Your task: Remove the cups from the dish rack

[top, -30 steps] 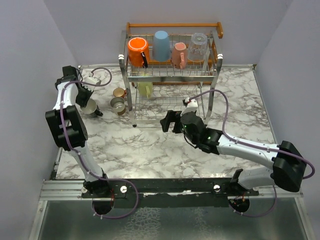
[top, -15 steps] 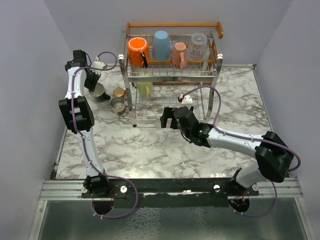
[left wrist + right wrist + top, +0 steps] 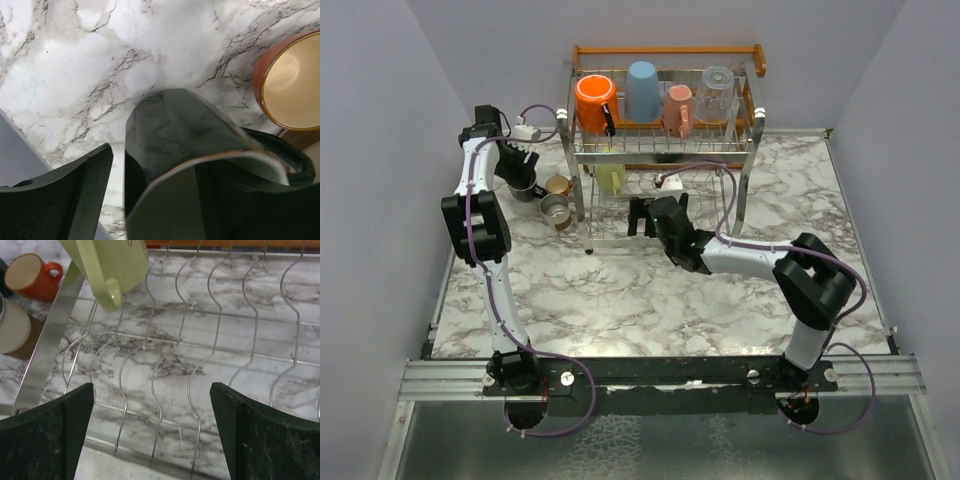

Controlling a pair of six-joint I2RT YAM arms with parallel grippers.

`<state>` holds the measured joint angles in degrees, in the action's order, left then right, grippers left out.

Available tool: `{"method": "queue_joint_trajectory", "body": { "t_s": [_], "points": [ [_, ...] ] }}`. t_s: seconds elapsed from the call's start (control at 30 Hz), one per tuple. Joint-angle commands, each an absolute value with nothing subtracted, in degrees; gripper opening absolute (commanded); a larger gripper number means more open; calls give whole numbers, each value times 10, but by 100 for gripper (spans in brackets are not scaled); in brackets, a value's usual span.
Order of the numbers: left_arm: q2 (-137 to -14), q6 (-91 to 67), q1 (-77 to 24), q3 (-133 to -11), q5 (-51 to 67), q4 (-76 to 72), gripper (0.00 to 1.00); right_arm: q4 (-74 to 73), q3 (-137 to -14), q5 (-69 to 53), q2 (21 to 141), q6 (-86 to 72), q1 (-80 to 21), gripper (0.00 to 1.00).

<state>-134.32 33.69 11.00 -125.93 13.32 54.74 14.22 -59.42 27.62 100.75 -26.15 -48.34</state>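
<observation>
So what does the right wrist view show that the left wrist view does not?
Only the right wrist view shows the lower tier of the rack, the pale yellow mug in it, and the open right gripper. Only the left wrist view shows the black cup, very close and filling much of the frame. Both show the orange-red cup and the marble table.

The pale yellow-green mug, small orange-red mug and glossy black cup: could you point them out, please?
Pale yellow-green mug [image 3: 112, 260]: right wrist view, side wall.
Small orange-red mug [image 3: 25, 272]: right wrist view, cream inside.
Glossy black cup [image 3: 180, 127]: left wrist view, outer wall.
</observation>
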Motion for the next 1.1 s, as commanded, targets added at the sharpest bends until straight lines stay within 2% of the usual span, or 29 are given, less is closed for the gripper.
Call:
{"method": "queue_joint_trajectory", "body": {
  "t_s": [0.0, 0.3, 0.63, 0.9, 1.07],
  "points": [
    [-1276, 294, 111, -1240, 158, 492, 69, 204, -658, 287, 1072, -215, -468, 100],
    [-1211, 286, 133, -1175, 146, 438, 69, 233, -775, 262, 1184, -159, -463, 99],
    [-1239, 307, 145, -1105, 168, 418, 65, 212, -832, 250, 1239, -159, -460, 95],
    [-1267, 250, 172, -1161, 198, 403, 53, 248, -833, 266, 1255, -147, -459, 89],
    [-1280, 231, 176, -1180, 230, 405, 52, 265, -856, 256, 1279, -146, -458, 86]
  ]
}}
